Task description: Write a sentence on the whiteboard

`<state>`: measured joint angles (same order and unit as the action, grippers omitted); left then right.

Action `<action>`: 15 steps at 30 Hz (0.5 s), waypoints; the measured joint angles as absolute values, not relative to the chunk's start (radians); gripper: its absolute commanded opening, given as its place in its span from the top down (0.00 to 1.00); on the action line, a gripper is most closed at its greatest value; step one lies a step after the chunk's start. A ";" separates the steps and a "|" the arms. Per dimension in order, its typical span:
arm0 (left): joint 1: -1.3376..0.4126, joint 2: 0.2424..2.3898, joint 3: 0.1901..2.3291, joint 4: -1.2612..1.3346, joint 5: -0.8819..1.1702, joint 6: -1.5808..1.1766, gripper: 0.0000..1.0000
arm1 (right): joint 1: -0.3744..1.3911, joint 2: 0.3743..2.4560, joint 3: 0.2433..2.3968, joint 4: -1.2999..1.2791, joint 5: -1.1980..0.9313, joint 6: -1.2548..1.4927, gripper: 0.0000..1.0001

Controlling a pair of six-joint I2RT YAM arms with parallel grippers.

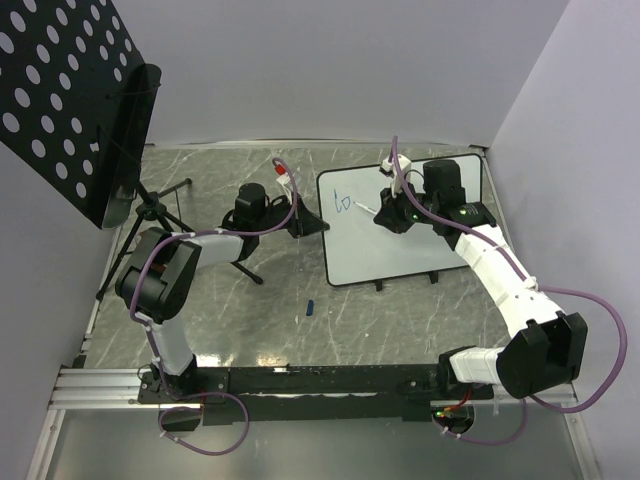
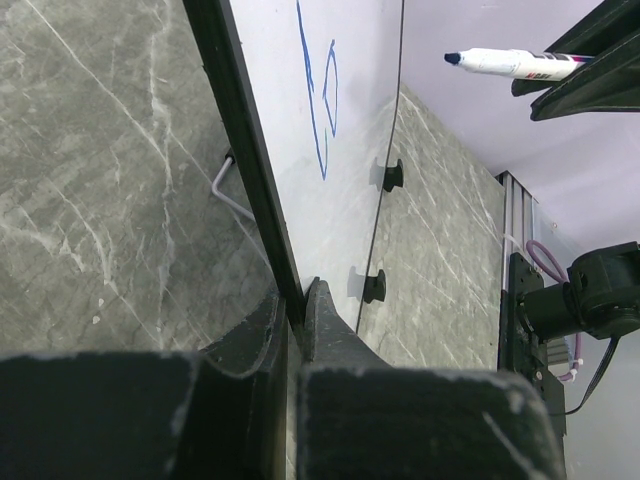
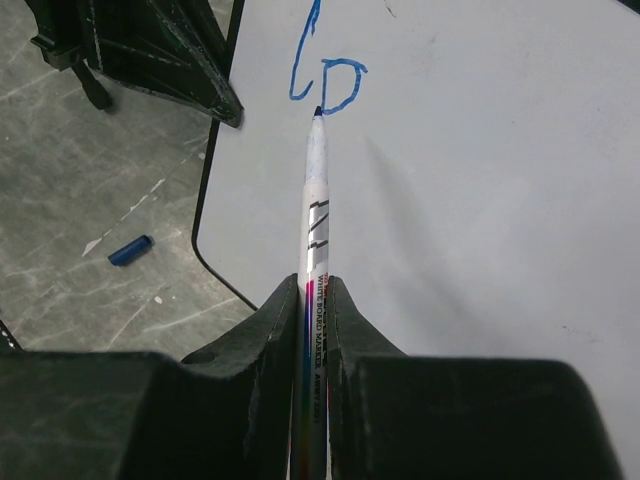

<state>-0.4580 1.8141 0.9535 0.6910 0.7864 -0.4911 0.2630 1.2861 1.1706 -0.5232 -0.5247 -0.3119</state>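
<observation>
1. The whiteboard (image 1: 400,250) sits on the table (image 1: 250,320), right of centre. The left gripper (image 2: 297,300) has its jaws pinched together on the board's black left rim. If that pinch creeps, I judge the board may swing or lift under writing pressure, bending the line.
2. The right gripper (image 3: 313,290) is clamped on the marker (image 3: 317,200), whose tip is held clear of the board. Pressing too hard may push the pen back through the fingers. Pressing too lightly may leave gaps in the strokes.
3. The sentence (image 3: 325,80) is only two blue letters near the board's upper left corner, so most is unwritten. The wrist passing low over them could smear the ink.
4. A small blue cap (image 1: 310,307) lies on the table, apart from the board. The uncapped tip may dry.
</observation>
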 measured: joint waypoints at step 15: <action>-0.460 1.810 0.952 0.691 0.785 -0.491 0.99 | 0.263 1.285 1.171 -0.516 -0.525 -0.312 1.00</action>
<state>-0.4599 1.8099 0.9520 0.6910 0.7845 -0.4908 0.2626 1.2850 1.1706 -0.5159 -0.5251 -0.3119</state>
